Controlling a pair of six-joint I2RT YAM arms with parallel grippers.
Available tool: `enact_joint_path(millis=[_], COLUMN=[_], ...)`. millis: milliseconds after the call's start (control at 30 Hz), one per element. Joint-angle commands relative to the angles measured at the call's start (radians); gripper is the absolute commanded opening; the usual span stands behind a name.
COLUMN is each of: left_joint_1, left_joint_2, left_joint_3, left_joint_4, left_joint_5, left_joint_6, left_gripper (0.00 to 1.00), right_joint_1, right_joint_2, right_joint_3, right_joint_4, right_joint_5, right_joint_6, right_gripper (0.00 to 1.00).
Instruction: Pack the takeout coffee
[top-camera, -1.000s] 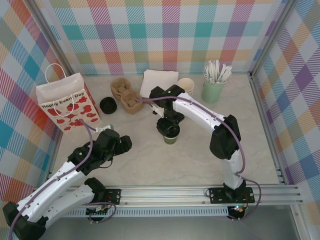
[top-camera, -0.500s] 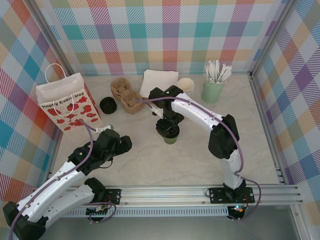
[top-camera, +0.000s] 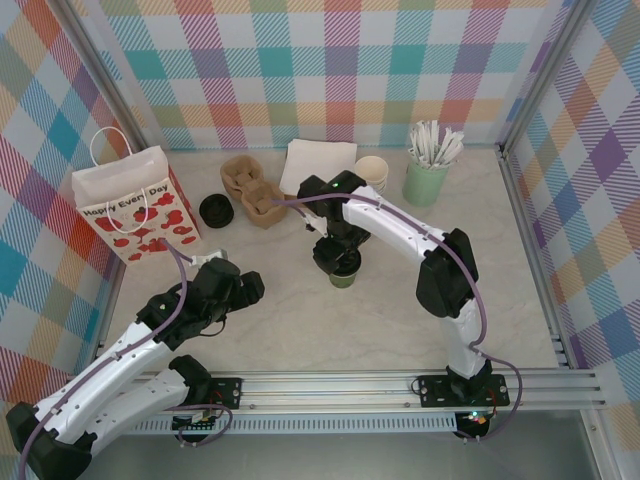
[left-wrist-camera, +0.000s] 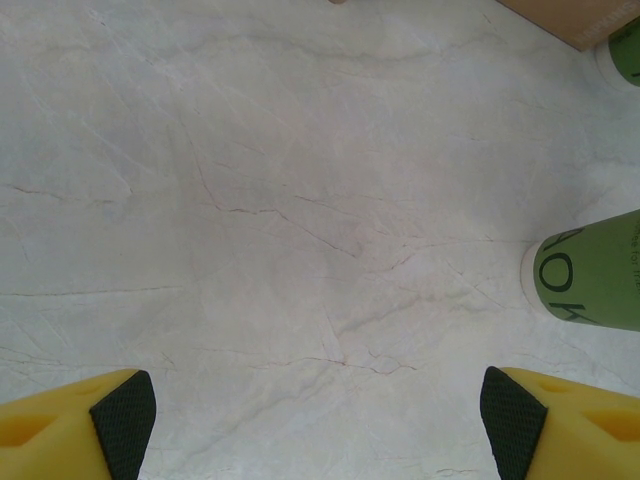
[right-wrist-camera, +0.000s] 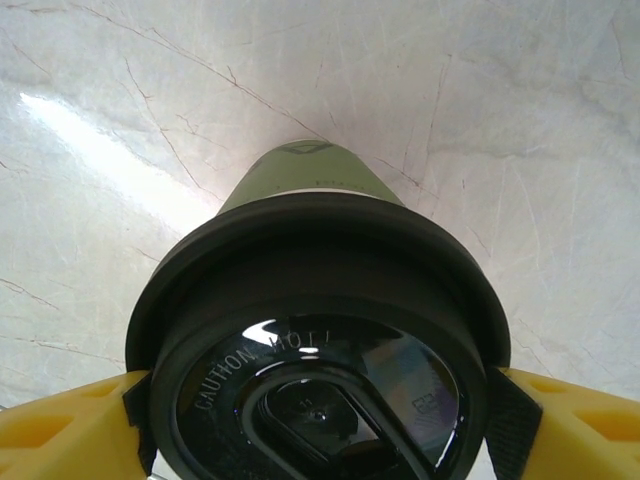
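Right wrist: right gripper (right-wrist-camera: 322, 420) open around lidded takeout coffee (right-wrist-camera: 310, 175) (left gripper (left-wrist-camera: 318, 420) wide).

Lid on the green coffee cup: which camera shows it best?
Right wrist: the black lid sits close up on the green cup, between the right hand's pads, CAUTION HOT lettering readable. In the top external view that hand covers most of it. The left wrist view catches green cup wall instead.

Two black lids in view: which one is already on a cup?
The centre lid, seated on the green cup and between the right tool's pads. The loose lid lies beside the paper bag.
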Motion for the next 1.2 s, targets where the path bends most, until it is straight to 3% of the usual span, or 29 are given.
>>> enact_joint_path(millis=[0, 200, 400, 767, 900, 1167], left_joint_1=[-0.007, -0.007, -0.006, -0.004, -0.002, 0.01], left_joint_2=[0.0, 0.0, 0.004, 0.065, 0.12, 0.344], left_joint_3=[-0.005, 0.002, 0.013, 0.065, 0.089, 0.168], left_joint_4=[0.013, 0.01, 0.017, 0.087, 0.151, 0.376], left_joint_5=[-0.011, -0.01, -0.002, 0.096, 0.199, 0.507], left_joint_6=[-0.01, -0.009, -0.006, 0.001, -0.002, -0.049], left_gripper=[0.87, 0.87, 0.87, 0.92, 0.91, 0.88], right_joint_1=[0.007, 0.007, 0.007, -0.005, -0.039, -0.215], right_joint_2=[0.02, 0.012, -0.026, -0.102, -0.171, -0.318], right_joint_3=[0.024, 0.025, 0.029, 0.028, -0.013, -0.23], right_joint_4=[-0.029, -0.029, -0.027, -0.04, -0.008, 0.129], right_joint_5=[-0.016, -0.011, -0.04, -0.048, -0.082, -0.286], right_joint_6=[-0.001, 0.006, 0.012, 0.034, 0.04, 0.088], right_gripper=[0.84, 0.89, 1.0, 1.0, 1.0, 0.96])
